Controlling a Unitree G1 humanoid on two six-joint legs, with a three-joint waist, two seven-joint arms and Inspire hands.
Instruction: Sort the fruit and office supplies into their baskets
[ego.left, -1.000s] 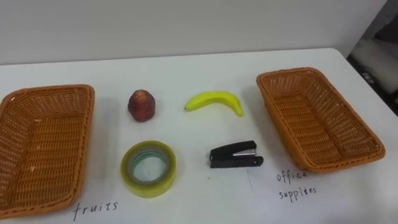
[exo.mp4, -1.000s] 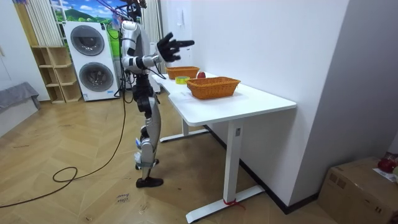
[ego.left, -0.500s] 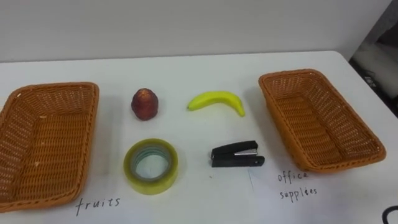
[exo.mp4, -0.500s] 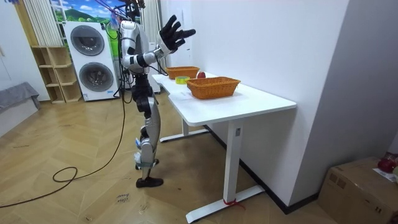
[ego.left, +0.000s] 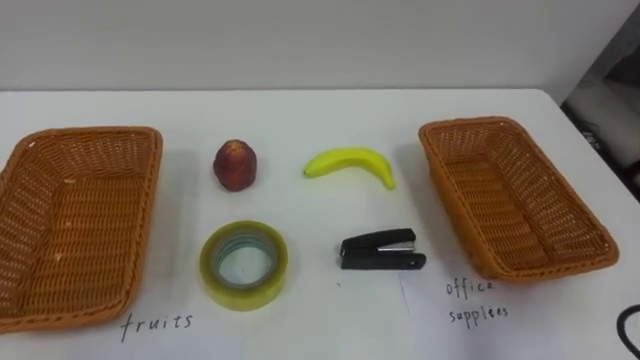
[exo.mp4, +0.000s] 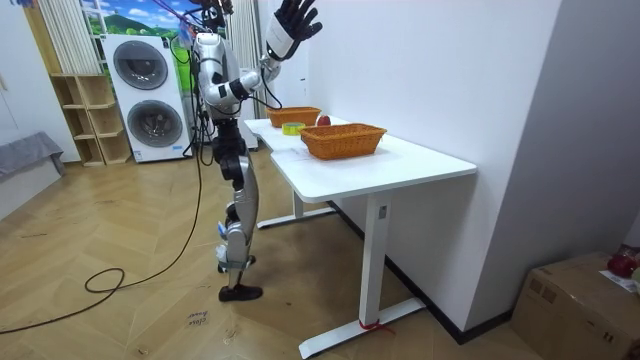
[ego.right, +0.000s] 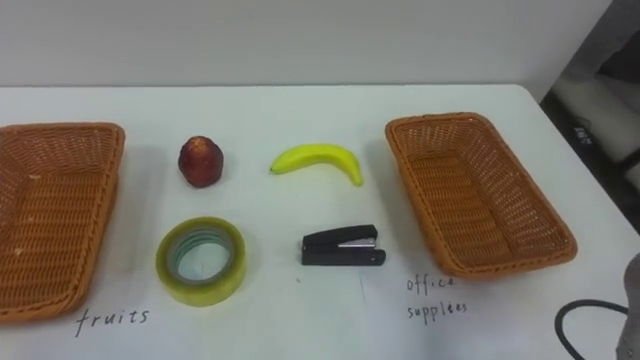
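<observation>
On the white table (ego.left: 300, 120) lie a red apple (ego.left: 235, 165), a yellow banana (ego.left: 350, 163), a roll of yellowish tape (ego.left: 211, 272) and a black stapler (ego.left: 380, 251). An empty wicker basket (ego.left: 85, 132) at the left has "fruits" written beside it. Another empty wicker basket (ego.left: 470, 124) at the right is marked "office supplies". In the room view I stand at the table's long side with my right hand (exo.mp4: 293, 18) raised to about head height, open, fingers spread, far from every object.
The table's far edge meets a white wall. In the room view a washing machine (exo.mp4: 155, 110) and shelves stand behind me, and a cardboard box (exo.mp4: 575, 300) sits on the wooden floor at the room view's right.
My right hand has risen from chest height to about head height, staying open. The eye view has shifted slightly; the objects on the table have not moved.
</observation>
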